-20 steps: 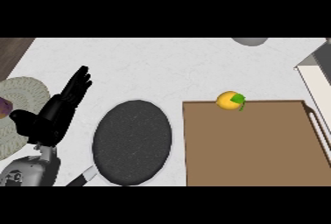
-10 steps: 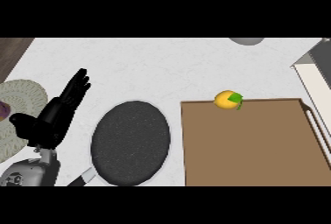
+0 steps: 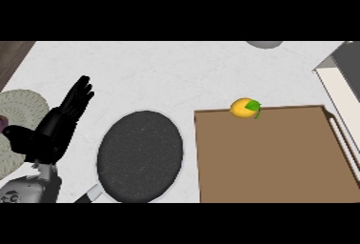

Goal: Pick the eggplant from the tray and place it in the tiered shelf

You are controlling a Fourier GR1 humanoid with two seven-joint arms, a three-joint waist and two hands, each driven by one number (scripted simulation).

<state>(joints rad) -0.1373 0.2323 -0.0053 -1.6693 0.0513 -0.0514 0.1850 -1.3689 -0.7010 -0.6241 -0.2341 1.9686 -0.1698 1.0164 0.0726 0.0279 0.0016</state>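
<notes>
yellow-orange eggplant (image 3: 245,108) still at tray (image 3: 274,157) edge, well apart from left hand (image 3: 53,128)

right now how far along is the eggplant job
Nothing looks done. The yellow-orange fruit with a green stem, seemingly the item to move, sits at the brown tray's far edge. The left hand rests open at the view's left, holding nothing. Grasping and placing in the shelf remain.

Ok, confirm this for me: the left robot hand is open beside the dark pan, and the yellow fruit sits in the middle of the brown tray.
Not quite. The head view shows the yellow fruit at the far edge of the brown tray, not in its middle. The rest holds: the left robot hand is open beside the dark pan.
</notes>
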